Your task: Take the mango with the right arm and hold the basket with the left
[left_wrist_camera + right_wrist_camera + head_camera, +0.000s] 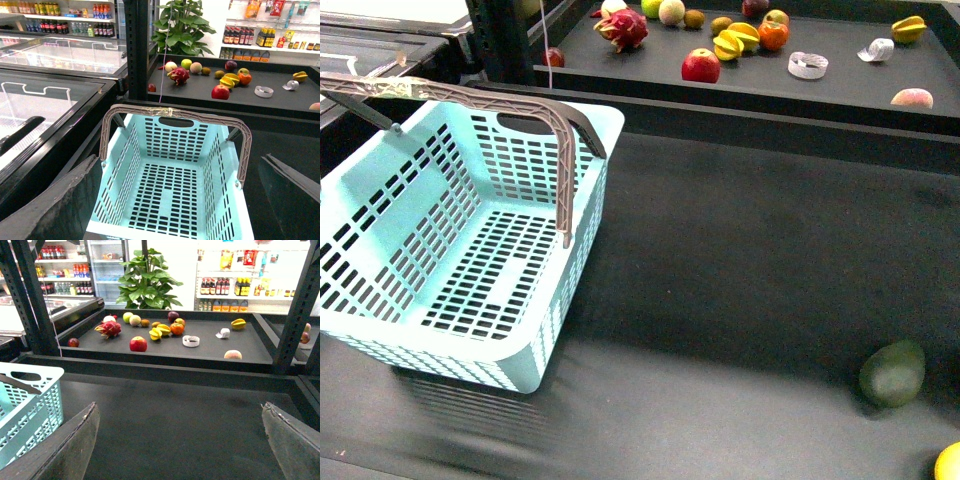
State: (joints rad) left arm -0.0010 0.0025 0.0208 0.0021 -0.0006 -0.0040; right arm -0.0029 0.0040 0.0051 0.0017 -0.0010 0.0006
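Task unstarted, we judge: light turquoise slotted plastic basket (365, 185) unheld; smooth yellow mango (950, 464), well right of basket, untouched. Left gripper (180, 160), right gripper (180, 407) spread, empty.

A dark green fruit (892, 373) lies on the black table (740, 250). On the shelf (840, 88) behind it sit a red apple (701, 66), a pink dragon fruit (625, 28), yellow star fruits (735, 41) and a white tape roll (808, 65). A leafy plant (181, 26) stands further back, near bottles (240, 36).
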